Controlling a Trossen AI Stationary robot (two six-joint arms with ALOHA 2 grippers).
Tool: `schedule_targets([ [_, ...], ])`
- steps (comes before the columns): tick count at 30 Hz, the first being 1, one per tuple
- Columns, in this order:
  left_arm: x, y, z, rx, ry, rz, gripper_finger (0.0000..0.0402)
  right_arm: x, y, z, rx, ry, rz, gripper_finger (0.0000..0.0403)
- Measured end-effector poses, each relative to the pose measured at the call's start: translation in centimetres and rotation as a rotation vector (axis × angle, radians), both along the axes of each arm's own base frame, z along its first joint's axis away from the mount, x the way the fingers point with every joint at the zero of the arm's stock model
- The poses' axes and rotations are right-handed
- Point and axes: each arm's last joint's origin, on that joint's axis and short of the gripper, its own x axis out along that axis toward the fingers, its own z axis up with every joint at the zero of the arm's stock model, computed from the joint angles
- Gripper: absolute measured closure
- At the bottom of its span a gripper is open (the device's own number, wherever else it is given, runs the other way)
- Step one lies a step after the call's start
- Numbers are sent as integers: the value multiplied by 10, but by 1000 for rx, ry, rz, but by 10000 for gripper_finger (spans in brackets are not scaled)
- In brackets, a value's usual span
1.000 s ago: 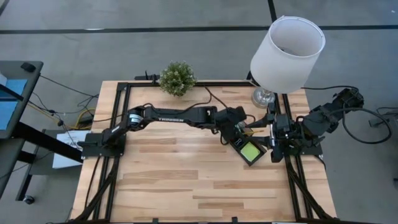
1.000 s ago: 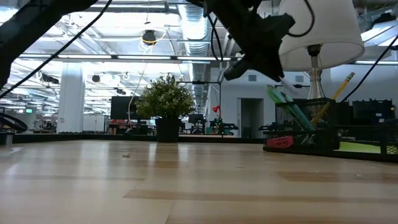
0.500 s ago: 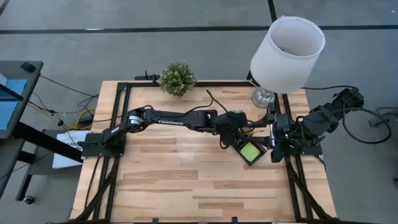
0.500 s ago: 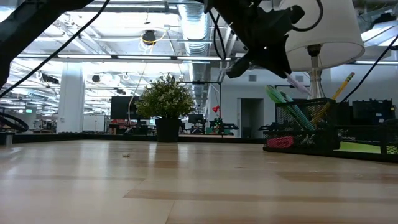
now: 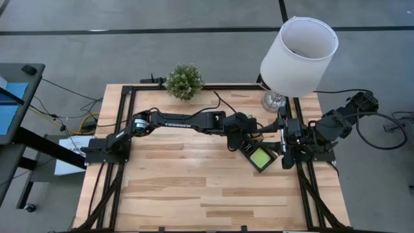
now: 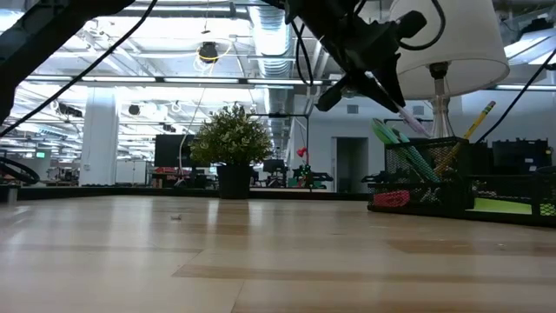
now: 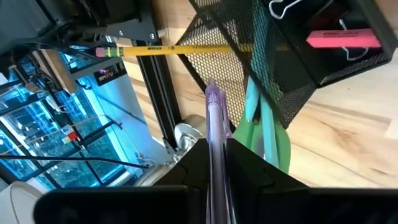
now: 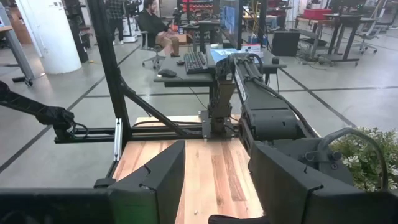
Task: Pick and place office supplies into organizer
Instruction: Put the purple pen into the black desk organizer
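Observation:
The organizer [image 5: 248, 147] is a black mesh tray near the table's right edge, with the lime-green sticky-note pad [image 5: 261, 157] in it. Its pen cup [image 6: 426, 174] holds teal and green pens [image 6: 395, 143], a pencil [image 7: 186, 48] and green scissors handles [image 7: 267, 137]. A pink eraser [image 7: 342, 38] and clips [image 7: 283, 7] lie in a lower compartment. My left gripper [image 5: 244, 129] hovers over the cup, shut on a purple pen [image 6: 407, 115]. My right gripper [image 8: 214, 186] waits open beside the organizer, at the right edge. My left gripper pinches the purple pen's barrel [image 7: 217, 134] between its two fingers, which lie along it. The pen slants down from the gripper [image 6: 369, 74] toward the pen cup. It is lifted clear, its tip [image 6: 422, 131] just above the cup's rim.
A lamp with a white shade [image 5: 297, 48] stands at the far right corner, close behind the organizer. A small potted plant [image 5: 184, 81] sits at the far edge. Bare wood [image 5: 187, 175] stretches over the table's middle and near side.
My left gripper, still holding the purple pen, has shifted slightly over the organizer's pen cup and tipped. More of the pen's length now shows below the fingers, slanting toward the cup.

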Motion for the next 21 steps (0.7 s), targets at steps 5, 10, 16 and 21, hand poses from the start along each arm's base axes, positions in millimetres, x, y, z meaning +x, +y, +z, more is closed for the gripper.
schedule_targets([
  [5, 1, 2, 1, 16, -6, -23, 370, 0, 0, 0, 0, 0, 0, 228],
  [10, 1, 2, 1, 33, 2, -32, 348, 0, 0, 0, 0, 0, 0, 228],
  [16, 1, 2, 1, 15, -2, -30, 322, 0, 0, 0, 0, 0, 0, 228],
  [21, 1, 2, 1, -63, -19, -33, 309, 0, 0, 0, 0, 0, 0, 228],
])
